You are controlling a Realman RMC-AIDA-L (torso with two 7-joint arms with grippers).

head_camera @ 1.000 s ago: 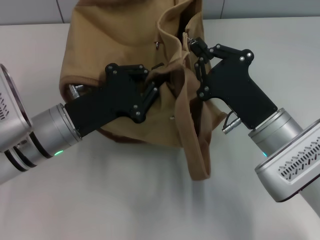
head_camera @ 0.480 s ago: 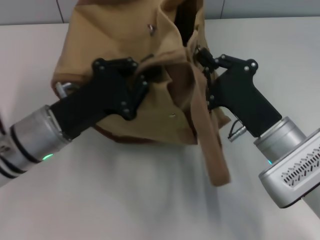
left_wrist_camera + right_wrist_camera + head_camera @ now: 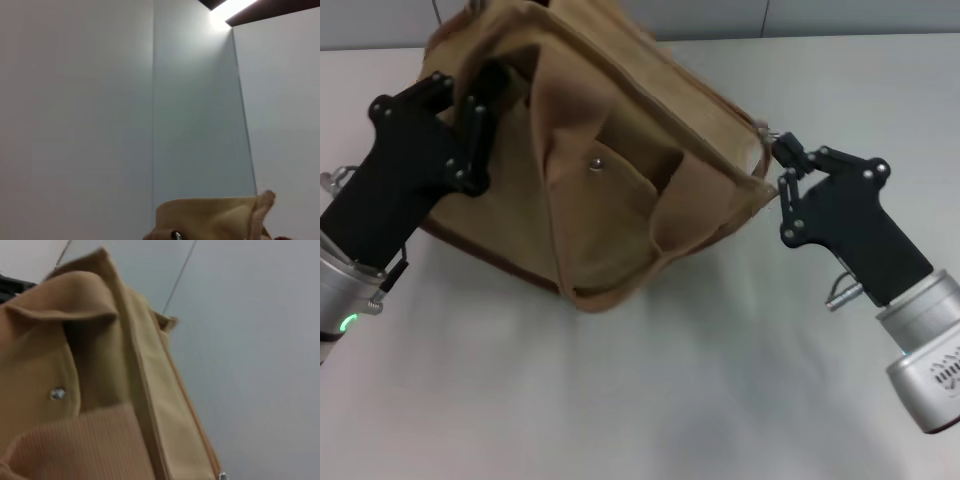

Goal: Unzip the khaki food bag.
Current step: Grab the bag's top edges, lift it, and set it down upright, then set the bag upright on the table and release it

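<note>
The khaki food bag (image 3: pixel 620 130) lies tilted on the white table, stretched between my two grippers. Its front pocket with a silver snap (image 3: pixel 595 163) faces up, and its wide strap handles (image 3: pixel 570 230) hang over the front. My left gripper (image 3: pixel 480 92) is shut on the bag's left end. My right gripper (image 3: pixel 780 152) is shut on the small metal zipper pull (image 3: pixel 767 135) at the bag's right corner. The right wrist view shows the bag (image 3: pixel 100 390) close up with the snap (image 3: pixel 57 393). The left wrist view shows only a strip of the bag's fabric (image 3: pixel 215 217).
The white table (image 3: pixel 640 400) stretches out in front of the bag and to its right. A grey wall (image 3: pixel 840 15) runs along the table's far edge, just behind the bag.
The two grippers have pulled apart: the left moved far left with the bag's end, the right moved right along the top to the bag's corner. The bag turned and stretched out.
</note>
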